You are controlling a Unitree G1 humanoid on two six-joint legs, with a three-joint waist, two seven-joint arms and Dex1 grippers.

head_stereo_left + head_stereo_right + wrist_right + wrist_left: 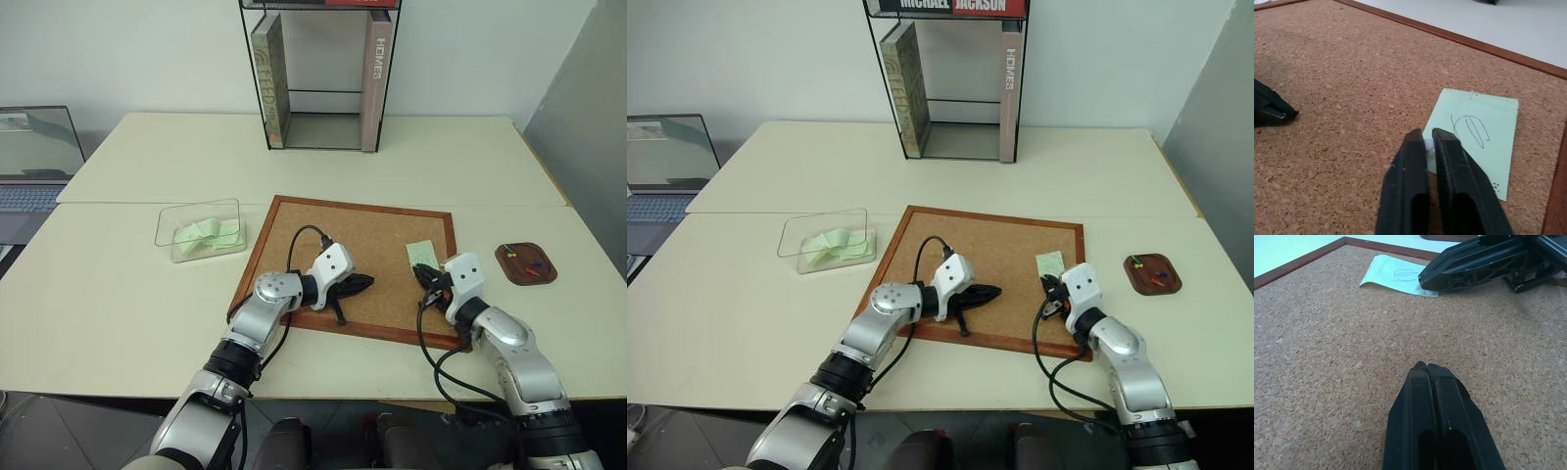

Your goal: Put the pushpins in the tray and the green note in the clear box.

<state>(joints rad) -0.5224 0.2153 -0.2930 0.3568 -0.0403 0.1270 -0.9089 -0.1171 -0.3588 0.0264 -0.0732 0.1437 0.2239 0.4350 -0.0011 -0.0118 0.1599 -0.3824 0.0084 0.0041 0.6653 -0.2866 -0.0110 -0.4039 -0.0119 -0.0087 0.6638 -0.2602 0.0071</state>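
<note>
Right gripper [1429,142] pinching a small white pushpin [1428,145] at the pale green paper note's [1476,137] corner.
Lower centre of the head view: left gripper [1427,366], fingers pressed together, over the wood-framed corkboard [377,240].

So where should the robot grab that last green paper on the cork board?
Probably its near corner, where a small whitish pin sits between the right gripper fingertips. The green note lies flat on the corkboard, so pull the pin first, then lift an edge.
</note>
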